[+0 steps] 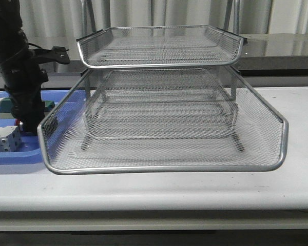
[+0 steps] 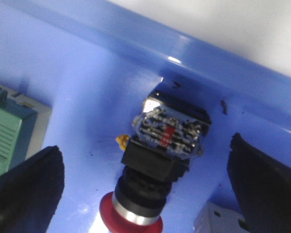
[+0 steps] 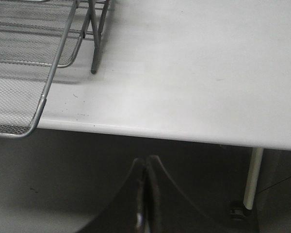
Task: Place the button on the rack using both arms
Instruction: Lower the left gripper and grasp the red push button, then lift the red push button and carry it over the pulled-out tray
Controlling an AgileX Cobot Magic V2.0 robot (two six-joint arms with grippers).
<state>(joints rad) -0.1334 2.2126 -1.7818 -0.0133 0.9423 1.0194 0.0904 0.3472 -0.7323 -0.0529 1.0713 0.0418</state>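
Left gripper (image 2: 140, 189), jaws spread wide and holding nothing, hangs over the button (image 2: 157, 160), one finger (image 2: 24, 189) on either side and neither touching it. Button lies on its side in the blue tray (image 2: 87, 68), its red head toward the gripper, with a green component (image 2: 7, 131) near and a white-grey block (image 2: 220, 221) just beside. Rack (image 1: 164, 128) stands next to the tray, its lowest tier pulled forward and holding nothing visible. Right gripper (image 3: 145, 194), fingers pressed together on nothing, waits off the table (image 3: 199, 73) edge. By this evidence the grasp, lift and placement all remain.
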